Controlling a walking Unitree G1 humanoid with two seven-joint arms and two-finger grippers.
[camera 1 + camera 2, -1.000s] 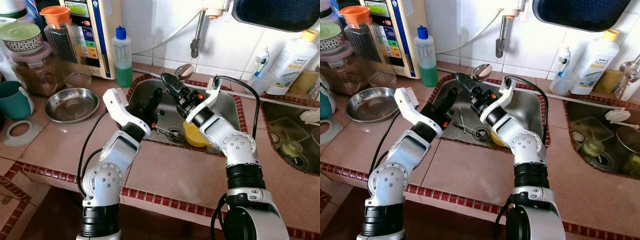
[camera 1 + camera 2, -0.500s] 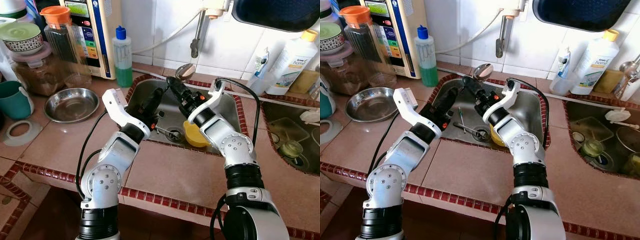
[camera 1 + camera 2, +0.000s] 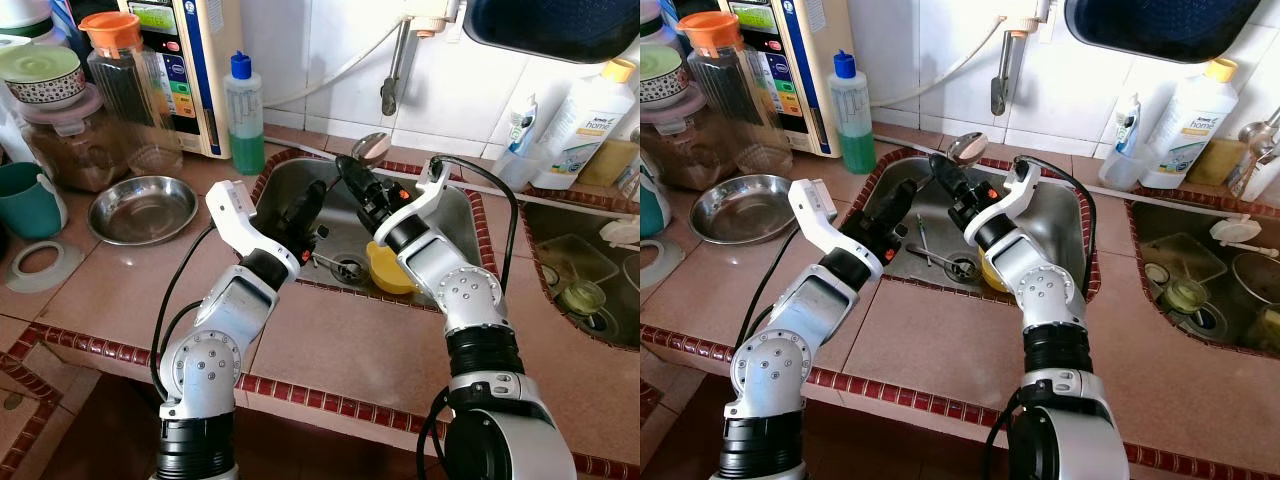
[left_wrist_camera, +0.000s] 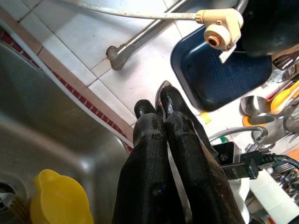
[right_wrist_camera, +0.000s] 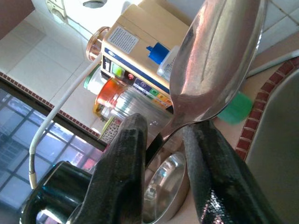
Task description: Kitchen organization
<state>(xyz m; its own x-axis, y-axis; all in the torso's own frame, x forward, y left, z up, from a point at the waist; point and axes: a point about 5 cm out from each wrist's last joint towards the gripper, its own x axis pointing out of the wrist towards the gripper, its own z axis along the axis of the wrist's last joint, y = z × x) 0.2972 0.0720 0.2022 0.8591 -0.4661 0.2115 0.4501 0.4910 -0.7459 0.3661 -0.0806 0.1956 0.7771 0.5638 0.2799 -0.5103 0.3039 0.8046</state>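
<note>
metal spoon (image 3: pixel 369 147) is up over the back of the sink (image 3: pixel 452 215), bowl end sticking out past the right gripper (image 3: pixel 352 178), whose fingers are open around its handle. to do this well imo: keep the pinch firm, lift clear of the sink rim w/o tilting, mind the tap pipe (image 3: pixel 394 70) just behind. left gripper (image 3: pixel 305 203) hangs beside it over the basin, fingers pressed together, holding the end of the spoon's handle. yellow cup (image 3: pixel 388 270) lies by the drain.

A yellow cup (image 3: pixel 388 270) lies in the grey steel sink (image 3: pixel 455 215), rimmed by red-brown tiles.

Steel spoon (image 3: pixel 371 146), raised over sink (image 3: pixel 455 205)
</note>
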